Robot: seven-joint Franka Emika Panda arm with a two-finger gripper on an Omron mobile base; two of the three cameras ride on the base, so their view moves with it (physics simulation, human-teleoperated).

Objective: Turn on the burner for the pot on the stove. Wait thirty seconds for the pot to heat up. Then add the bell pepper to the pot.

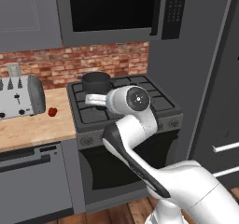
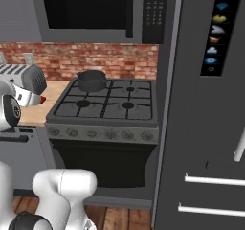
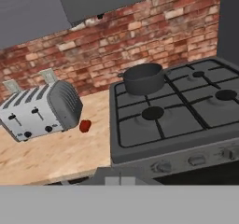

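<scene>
Hand view sets out the whole job, and the risks fall in order of size. The stove point(image 3: 177, 125), a dark grey range under black cast-iron grates, carries a row of near-identical round knobs point(image 3: 196, 161) along its front; the likeliest slip, I judge, is turning one that feeds the wrong burner, since nothing visible ties a knob to a cap. The pot point(image 3: 143, 78), wide, dull grey metal with small side handles, sits on the back-left burner, so a front flame would heat nothing.

On the pale wooden counter point(image 3: 56, 157) stands the toaster point(image 3: 39, 111), a rounded silver box with slots on top, close beside the bell pepper point(image 3: 85, 126). That pepper is small, glossy and roundish (it looks apt to roll or squirt from a pinch), and lies on the wood between toaster and stove edge, apart from both. A reach coming in low could clip the toaster's flank or nudge the pepper away.

The gripper sticks out to the left of the arm's wrist in the left base view; its fingers are pressed together with nothing between them. It would have to spread before any grasp; descending as it is would merely push the pepper along the smooth wood.
</scene>
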